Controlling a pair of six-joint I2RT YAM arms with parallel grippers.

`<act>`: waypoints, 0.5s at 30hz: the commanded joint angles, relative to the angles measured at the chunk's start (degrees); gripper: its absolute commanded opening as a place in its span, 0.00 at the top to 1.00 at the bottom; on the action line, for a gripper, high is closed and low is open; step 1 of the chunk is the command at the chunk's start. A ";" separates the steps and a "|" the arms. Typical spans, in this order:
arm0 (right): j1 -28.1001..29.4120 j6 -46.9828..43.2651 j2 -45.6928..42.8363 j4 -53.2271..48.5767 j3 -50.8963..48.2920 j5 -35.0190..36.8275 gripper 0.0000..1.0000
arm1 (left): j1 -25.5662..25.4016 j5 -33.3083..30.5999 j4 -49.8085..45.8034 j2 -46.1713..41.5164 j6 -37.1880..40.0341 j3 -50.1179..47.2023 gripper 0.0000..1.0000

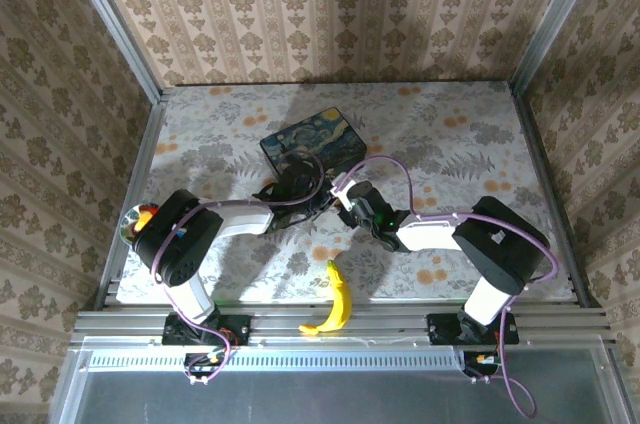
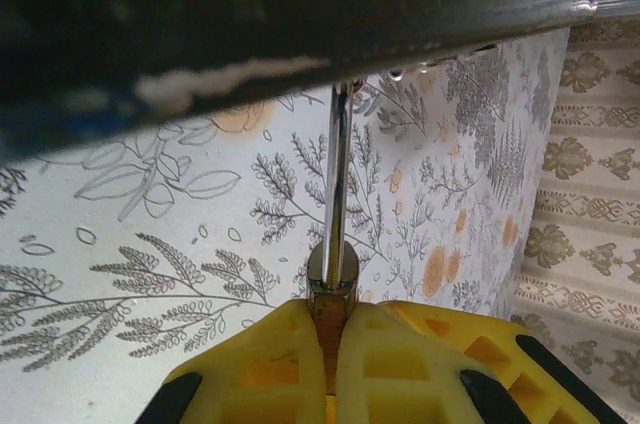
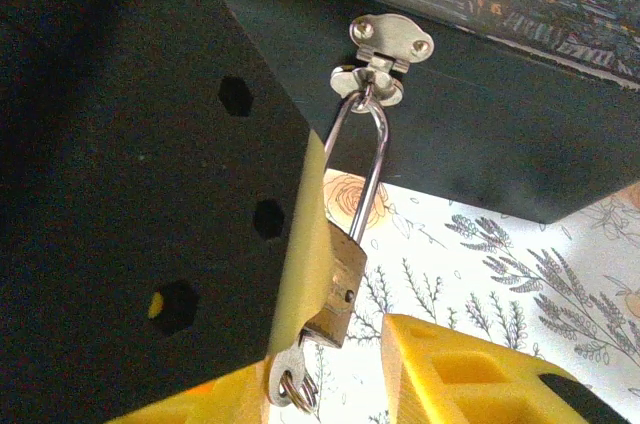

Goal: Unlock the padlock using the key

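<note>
Floral table (image 1: 450, 134): one padlock (image 3: 340, 279), one key (image 3: 288, 381).

Overhead; both wrists close on padlock (image 3: 340, 279)

L gripper (image 2: 335, 329) clamped shut; R gripper (image 3: 320, 389) jaws apart; both arms fwd, wrists close

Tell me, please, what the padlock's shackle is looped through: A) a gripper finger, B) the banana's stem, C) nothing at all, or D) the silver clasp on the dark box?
D: the padlock hangs by its thin shackle from the silver clasp on the box.
</note>
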 commanded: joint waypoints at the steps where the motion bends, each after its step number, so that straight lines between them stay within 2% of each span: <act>1: 0.36 -3.91 3.78 0.15 1.77 4.23 0.67 | -1.34 4.54 -4.68 -1.24 -0.09 -0.37 1.00; 7: 0.34 -5.81 5.52 1.97 1.93 7.56 0.73 | -1.33 5.30 -6.23 -1.91 1.15 0.74 1.00; 13: -0.63 -4.58 5.67 0.01 3.31 4.15 0.97 | -1.34 6.27 -6.32 -1.17 1.48 1.39 1.00; 15: -1.51 -2.27 4.99 -1.56 3.73 1.02 1.00 | -1.28 6.38 -6.15 -1.12 1.40 1.31 1.00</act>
